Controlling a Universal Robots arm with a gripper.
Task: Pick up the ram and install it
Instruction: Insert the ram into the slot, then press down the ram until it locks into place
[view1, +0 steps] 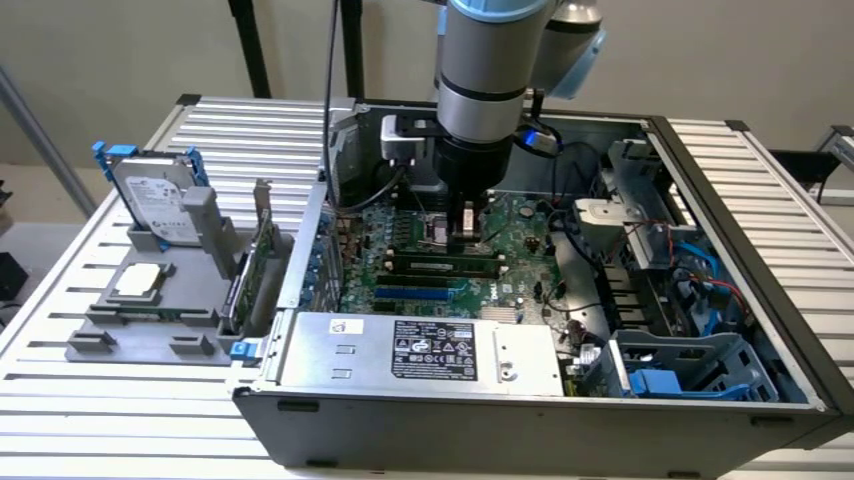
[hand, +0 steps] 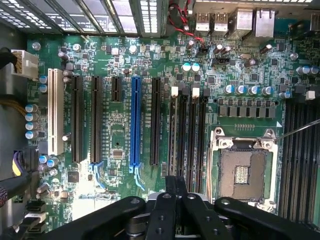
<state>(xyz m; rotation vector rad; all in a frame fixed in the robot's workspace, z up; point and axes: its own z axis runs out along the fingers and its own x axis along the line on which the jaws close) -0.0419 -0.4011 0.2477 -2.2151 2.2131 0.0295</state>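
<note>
The ram stands upright in a slot on the motherboard, just in front of the pincer. Pincer's fingers are pressed together on nothing, right above the board inside the PC case.

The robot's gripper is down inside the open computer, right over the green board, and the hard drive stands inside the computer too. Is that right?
Not quite. In the exterior view the hard drive stands outside the computer case, on a grey holder at that view's left. The gripper is indeed down over the green motherboard.
</note>
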